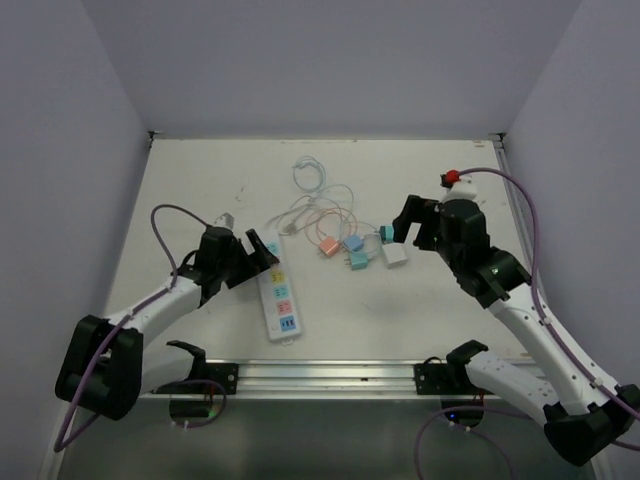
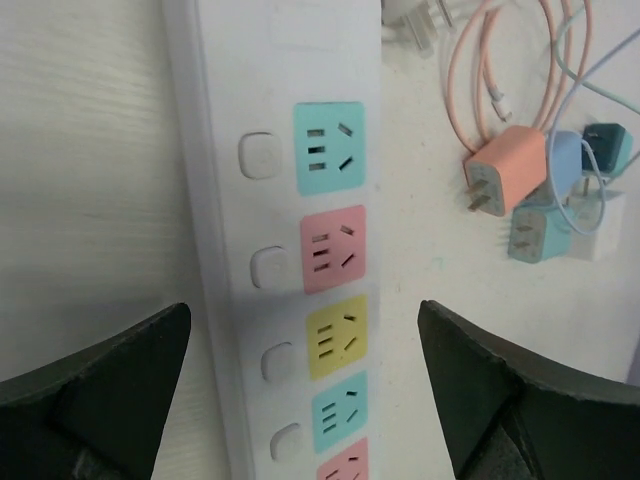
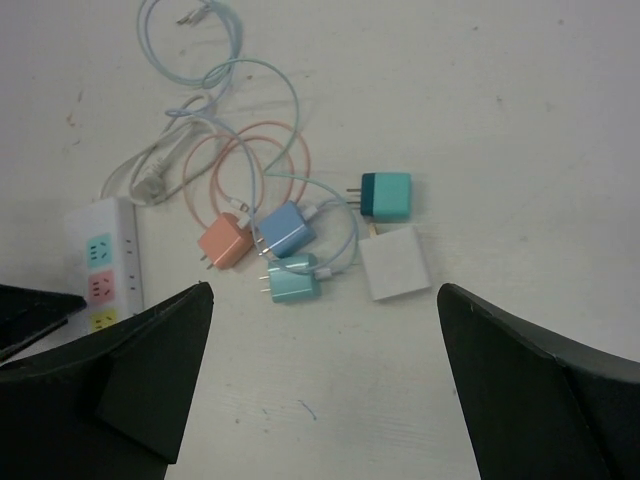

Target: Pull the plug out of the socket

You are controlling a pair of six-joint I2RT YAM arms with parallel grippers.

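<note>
Socket (image 2: 280, 60) smooth white plastic; plugs (image 3: 285, 228) smooth pastel plastic, metal prongs (image 2: 473, 197); table (image 1: 200, 190) matt, scuffed.

Loose plugs (image 1: 354, 243) lie right of the socket (image 1: 279, 295).

socket (image 2: 270, 100) cut off at both ends, pink cable (image 2: 451, 80) cropped at top

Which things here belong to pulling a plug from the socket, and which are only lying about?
Job:
socket, seen outlets empty
orange plug, blue plug, teal plug, green plug, white plug, all loose
left gripper, open above the socket
right gripper, open above the plugs

Lying about:
cables
</note>
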